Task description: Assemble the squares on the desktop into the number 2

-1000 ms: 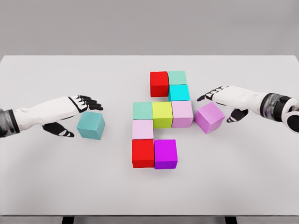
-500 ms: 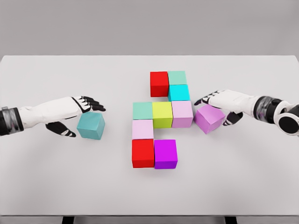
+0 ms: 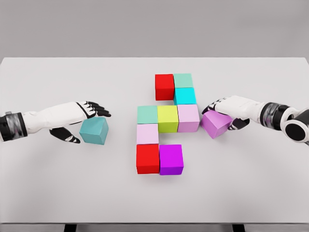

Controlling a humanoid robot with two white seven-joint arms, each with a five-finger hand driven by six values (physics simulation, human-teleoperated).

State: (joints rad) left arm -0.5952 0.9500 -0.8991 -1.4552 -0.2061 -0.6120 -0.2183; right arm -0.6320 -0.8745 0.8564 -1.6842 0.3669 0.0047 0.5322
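Observation:
Several coloured cubes sit packed together mid-table: red [image 3: 164,87], sea-green [image 3: 183,80] and cyan [image 3: 185,96] at the top, a row of green [image 3: 147,114], yellow-green [image 3: 168,119] and pale pink [image 3: 188,118], then pale pink [image 3: 147,134], red [image 3: 147,158] and magenta [image 3: 171,159]. A violet cube [image 3: 215,125] lies tilted just right of the row. My right hand [image 3: 221,116] is shut on it, fingers over its top and thumb at its right side. A loose teal cube [image 3: 94,131] sits at the left. My left hand [image 3: 83,122] hovers open at its upper left edge.
The white table [image 3: 58,193] runs nearly the full width of the view, with its front edge near the bottom. A plain grey wall stands behind it.
My right hand has dropped and moved left onto the violet cube, closing around it. My left hand has crept slightly right, closer to the teal cube. The cubes have barely shifted.

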